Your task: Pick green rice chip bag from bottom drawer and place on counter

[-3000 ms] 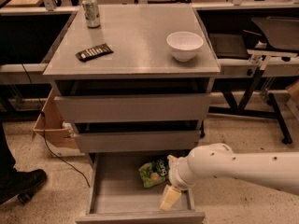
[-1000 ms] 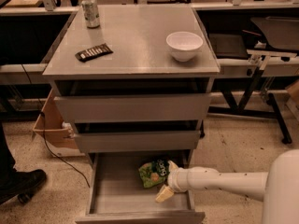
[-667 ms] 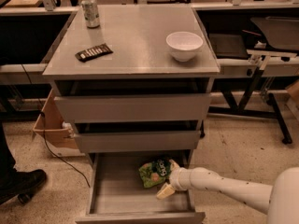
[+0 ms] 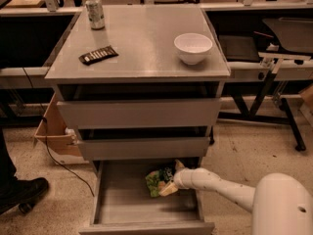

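Note:
The green rice chip bag (image 4: 155, 180) lies crinkled at the back right of the open bottom drawer (image 4: 117, 204). My gripper (image 4: 174, 177) reaches into the drawer from the right on a white arm and sits at the bag's right end. It is open: one pale finger (image 4: 168, 189) is at the bag's near edge and the other is behind the bag. The bag rests on the drawer floor. The grey counter (image 4: 142, 48) is the cabinet's top, above.
On the counter stand a white bowl (image 4: 193, 47), a soda can (image 4: 95, 12) and a dark-brown bar wrapper (image 4: 98, 55). Two upper drawers (image 4: 139, 112) are partly open above the bottom one. A cardboard box (image 4: 53, 131) and a person's shoe (image 4: 22, 192) are at the left.
My arm has reached deeper into the drawer and the gripper has moved down from the drawer's front toward the bag's right end. The bag has not moved.

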Robot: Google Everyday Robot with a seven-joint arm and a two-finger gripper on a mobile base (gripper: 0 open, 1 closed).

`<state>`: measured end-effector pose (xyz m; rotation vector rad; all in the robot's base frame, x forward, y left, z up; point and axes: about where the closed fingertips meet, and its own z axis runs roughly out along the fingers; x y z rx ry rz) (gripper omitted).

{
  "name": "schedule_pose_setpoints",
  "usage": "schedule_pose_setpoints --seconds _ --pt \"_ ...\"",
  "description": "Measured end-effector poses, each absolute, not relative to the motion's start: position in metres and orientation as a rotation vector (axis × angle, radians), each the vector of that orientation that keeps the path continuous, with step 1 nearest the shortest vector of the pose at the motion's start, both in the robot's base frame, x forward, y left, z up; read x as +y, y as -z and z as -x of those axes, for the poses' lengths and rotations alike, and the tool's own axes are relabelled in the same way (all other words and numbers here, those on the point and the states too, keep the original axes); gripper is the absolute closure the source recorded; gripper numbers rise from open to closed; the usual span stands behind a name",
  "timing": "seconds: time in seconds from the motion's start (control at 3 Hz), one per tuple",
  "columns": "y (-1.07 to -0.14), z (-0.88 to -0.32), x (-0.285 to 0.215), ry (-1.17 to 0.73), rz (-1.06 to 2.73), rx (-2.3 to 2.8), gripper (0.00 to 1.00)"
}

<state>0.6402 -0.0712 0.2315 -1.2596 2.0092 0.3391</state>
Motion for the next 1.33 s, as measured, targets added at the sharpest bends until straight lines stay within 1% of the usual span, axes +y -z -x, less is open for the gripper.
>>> schedule_pose_setpoints --seconds 0.33,0.67,1.0,1.33 --pt "-0.194 -0.661 -0.066 -0.338 1.259 2.062 0.0" --pt "-0.156 -0.663 -0.066 -0.359 1.261 2.131 0.0" --pt "-0.13 -0.656 -0.069 -0.386 1.259 2.179 0.04" --pt "-0.122 -0.65 -0.072 -0.398 1.254 2.191 0.27"
